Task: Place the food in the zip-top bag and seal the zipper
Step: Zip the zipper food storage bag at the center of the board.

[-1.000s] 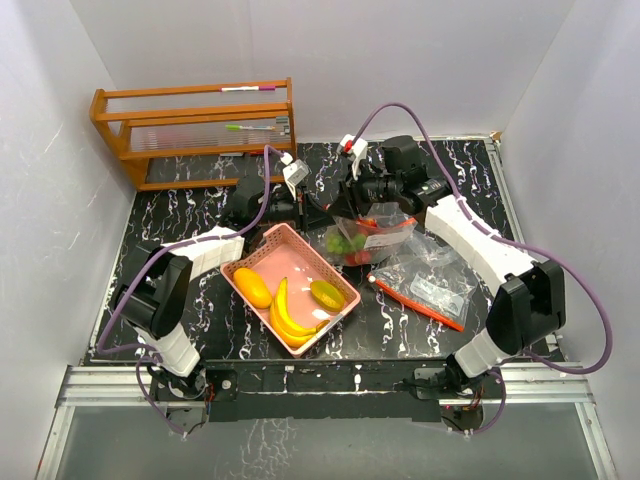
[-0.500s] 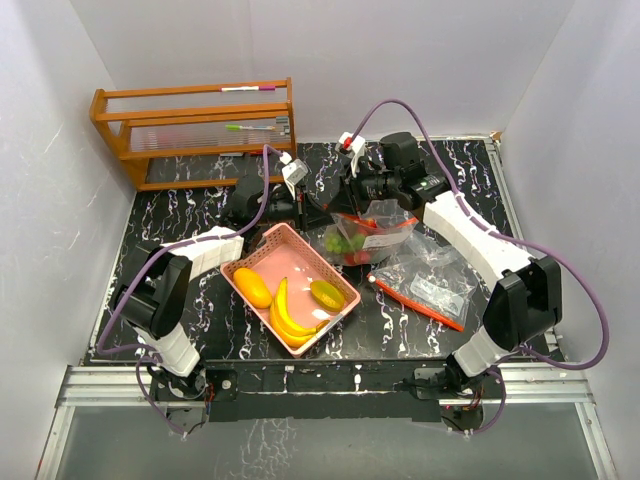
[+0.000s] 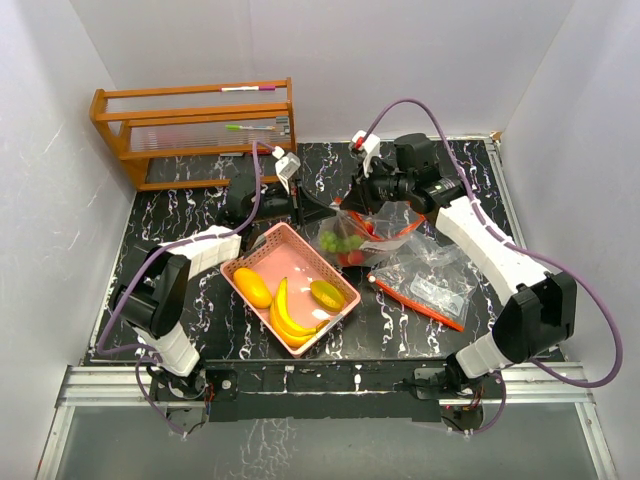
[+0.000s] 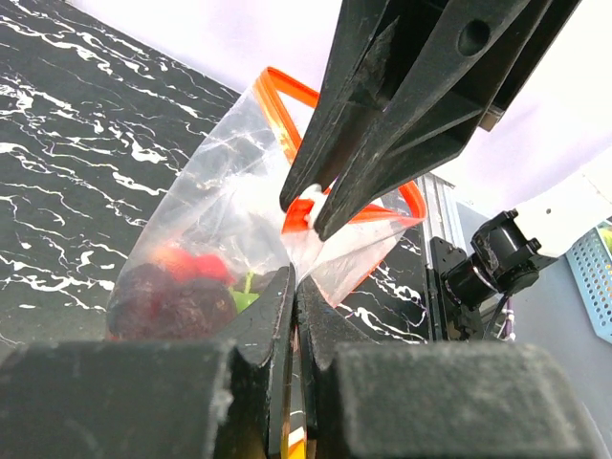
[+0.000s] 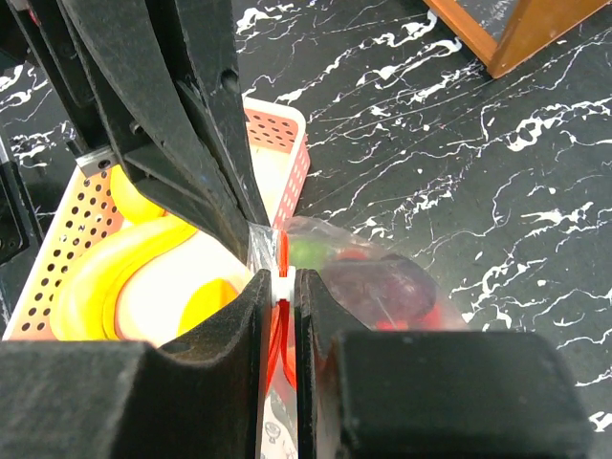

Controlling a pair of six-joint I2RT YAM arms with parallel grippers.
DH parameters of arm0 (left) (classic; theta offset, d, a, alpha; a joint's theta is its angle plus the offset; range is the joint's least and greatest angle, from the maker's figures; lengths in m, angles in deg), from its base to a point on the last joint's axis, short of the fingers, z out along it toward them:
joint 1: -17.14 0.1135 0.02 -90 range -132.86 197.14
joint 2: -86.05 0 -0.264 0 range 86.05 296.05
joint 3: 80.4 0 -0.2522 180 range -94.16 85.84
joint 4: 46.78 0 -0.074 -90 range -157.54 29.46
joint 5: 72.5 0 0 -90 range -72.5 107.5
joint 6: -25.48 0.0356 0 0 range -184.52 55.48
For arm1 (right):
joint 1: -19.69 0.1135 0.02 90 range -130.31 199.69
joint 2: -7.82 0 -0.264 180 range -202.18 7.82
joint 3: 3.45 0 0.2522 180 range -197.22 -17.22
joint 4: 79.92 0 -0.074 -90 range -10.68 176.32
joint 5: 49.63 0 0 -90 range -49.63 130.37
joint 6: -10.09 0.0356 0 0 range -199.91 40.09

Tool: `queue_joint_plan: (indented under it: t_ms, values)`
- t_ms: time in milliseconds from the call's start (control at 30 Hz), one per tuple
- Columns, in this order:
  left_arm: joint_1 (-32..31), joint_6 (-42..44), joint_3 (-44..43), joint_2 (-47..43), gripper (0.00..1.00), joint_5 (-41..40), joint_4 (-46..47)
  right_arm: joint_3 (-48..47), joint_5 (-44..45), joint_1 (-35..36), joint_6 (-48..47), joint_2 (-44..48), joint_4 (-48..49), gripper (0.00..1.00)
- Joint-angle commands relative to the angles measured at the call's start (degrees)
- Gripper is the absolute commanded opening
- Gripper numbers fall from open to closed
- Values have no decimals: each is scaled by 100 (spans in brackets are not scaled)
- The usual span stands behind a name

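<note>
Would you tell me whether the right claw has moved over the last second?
Yes. In the top view the right claw has shifted slightly to the right, away from the wooden rack, while shut on the zip-top bag.

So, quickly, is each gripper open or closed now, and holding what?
Left gripper: closed, pinching the zip-top bag.
Right gripper: closed on the same bag's top edge.

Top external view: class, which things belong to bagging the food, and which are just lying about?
Job: held zip-top bag, green and red fruit inside it.
Lying about: pink basket and its fruit, wooden rack, pink marker, green marker, second bag.
</note>
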State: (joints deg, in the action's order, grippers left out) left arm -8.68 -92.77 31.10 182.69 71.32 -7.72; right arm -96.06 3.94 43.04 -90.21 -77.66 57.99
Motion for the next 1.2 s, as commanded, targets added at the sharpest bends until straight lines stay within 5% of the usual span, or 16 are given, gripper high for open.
queue_joint_plan:
  t_ms: [0,167,267,600,900,1167]
  values:
    - [252,-67,-55,-304,0,-21,499,1,186,-218,-158,325,-278,8]
    - [253,-436,-131,89,0,214,1211,-200,-355,-230,-31,290,-152,8]
    - [253,-957,-510,474,18,732,1885,-401,-706,-230,49,145,-58,8]
    - [244,-1432,-851,774,19,1252,2147,-638,-870,-226,129,25,45,8]
    - [110,-2689,-929,1182,22,1657,3838,-718,-817,-226,213,-40,79,8]
    - [-86,-2706,-1145,1291,23,1706,3708,-746,-831,-224,257,-57,78,8]
